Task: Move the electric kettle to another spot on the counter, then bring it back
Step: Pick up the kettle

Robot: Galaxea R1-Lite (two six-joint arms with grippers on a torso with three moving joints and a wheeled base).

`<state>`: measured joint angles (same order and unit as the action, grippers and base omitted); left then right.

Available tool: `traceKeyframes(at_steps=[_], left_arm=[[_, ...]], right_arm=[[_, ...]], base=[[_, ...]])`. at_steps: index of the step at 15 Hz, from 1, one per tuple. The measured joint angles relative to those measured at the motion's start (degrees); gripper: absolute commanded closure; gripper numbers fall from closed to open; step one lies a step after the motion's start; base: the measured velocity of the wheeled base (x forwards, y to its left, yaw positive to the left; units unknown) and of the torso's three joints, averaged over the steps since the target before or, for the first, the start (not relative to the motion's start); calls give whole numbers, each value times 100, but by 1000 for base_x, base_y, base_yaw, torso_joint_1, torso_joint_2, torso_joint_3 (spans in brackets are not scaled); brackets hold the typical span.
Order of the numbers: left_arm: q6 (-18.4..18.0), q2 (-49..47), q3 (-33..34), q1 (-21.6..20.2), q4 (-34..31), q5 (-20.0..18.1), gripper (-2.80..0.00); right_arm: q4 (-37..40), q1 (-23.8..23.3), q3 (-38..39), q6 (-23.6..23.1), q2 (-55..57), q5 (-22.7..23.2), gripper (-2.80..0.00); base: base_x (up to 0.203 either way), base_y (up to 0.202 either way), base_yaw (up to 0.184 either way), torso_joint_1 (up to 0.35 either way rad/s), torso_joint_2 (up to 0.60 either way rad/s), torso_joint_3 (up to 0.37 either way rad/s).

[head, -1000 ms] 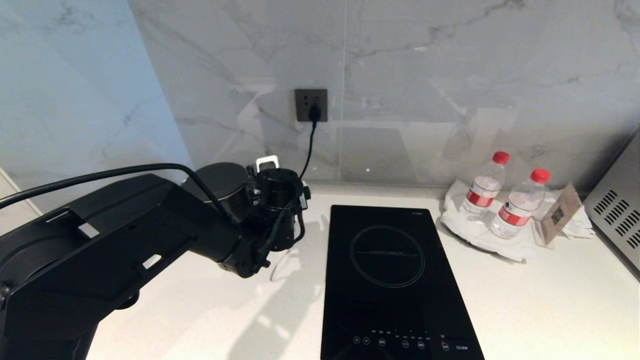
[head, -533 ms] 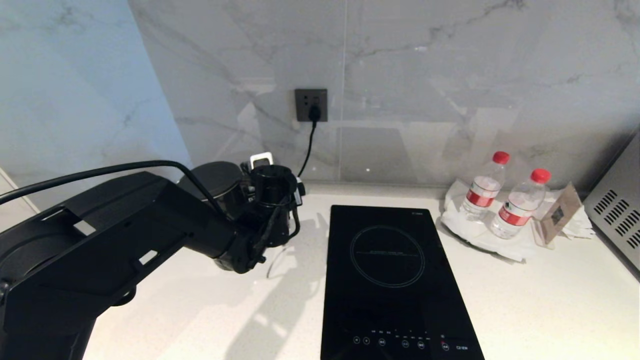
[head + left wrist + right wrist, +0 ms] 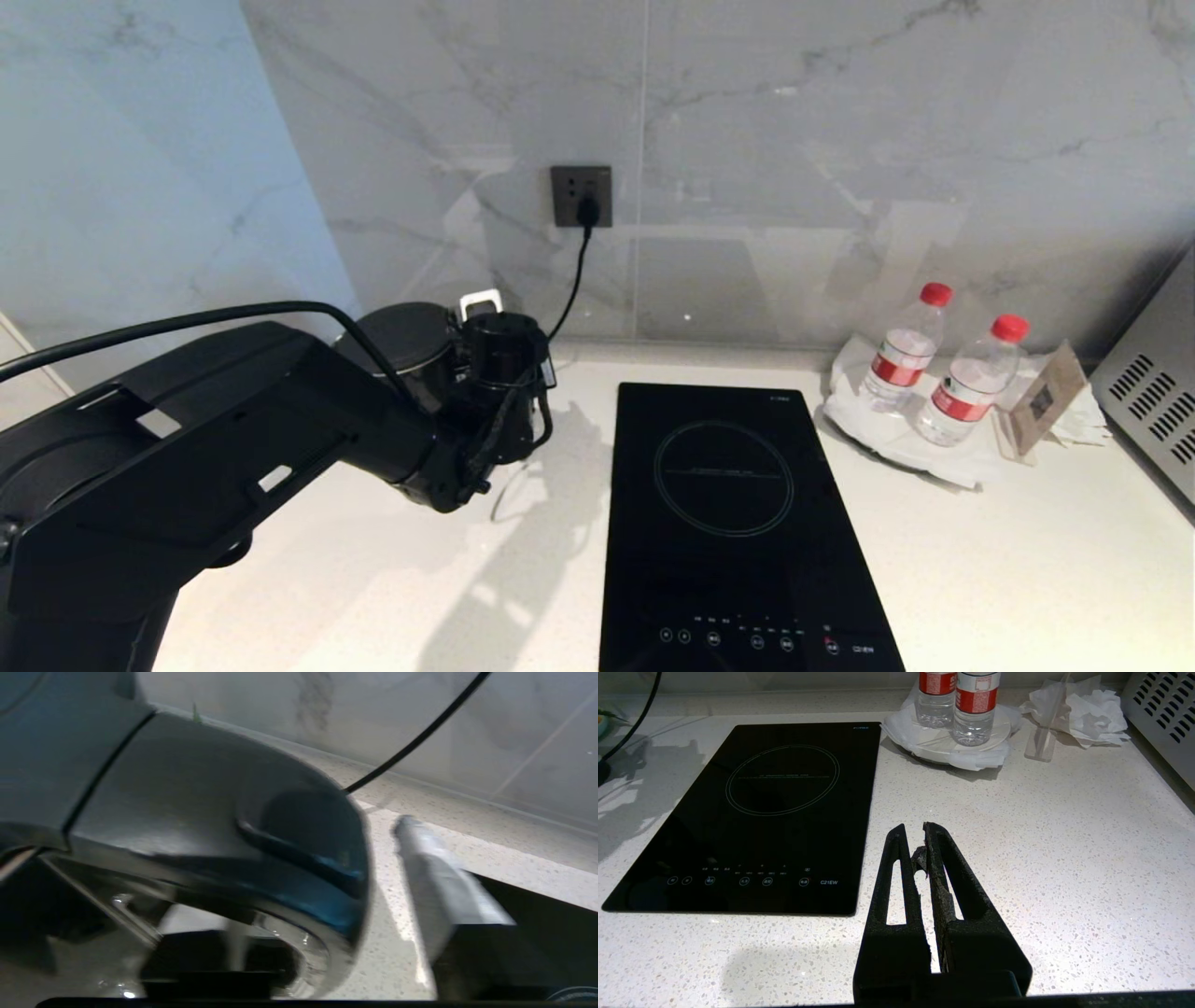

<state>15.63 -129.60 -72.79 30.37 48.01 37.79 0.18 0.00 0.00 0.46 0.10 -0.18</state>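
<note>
My left end effector (image 3: 383, 868) sits at the electric kettle's (image 3: 411, 341) handle; I cannot tell its grip. My right end effector (image 3: 915, 835) hangs clenched, empty, above the desk (image 3: 1064, 858).

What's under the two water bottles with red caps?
The two bottles stand on a round plate wrapped in crumpled white paper, on the counter. Whatever lies beneath the plate is covered, so it cannot be seen.
</note>
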Motion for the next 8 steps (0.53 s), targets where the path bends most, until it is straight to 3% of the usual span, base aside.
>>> traceKeyframes(at_steps=[8], left_arm=[[-15,-12,113,11,63,-6,0]], right_arm=[[1,0,0,-2,0,0,0]], base=[[0,0,0,0,0,0]])
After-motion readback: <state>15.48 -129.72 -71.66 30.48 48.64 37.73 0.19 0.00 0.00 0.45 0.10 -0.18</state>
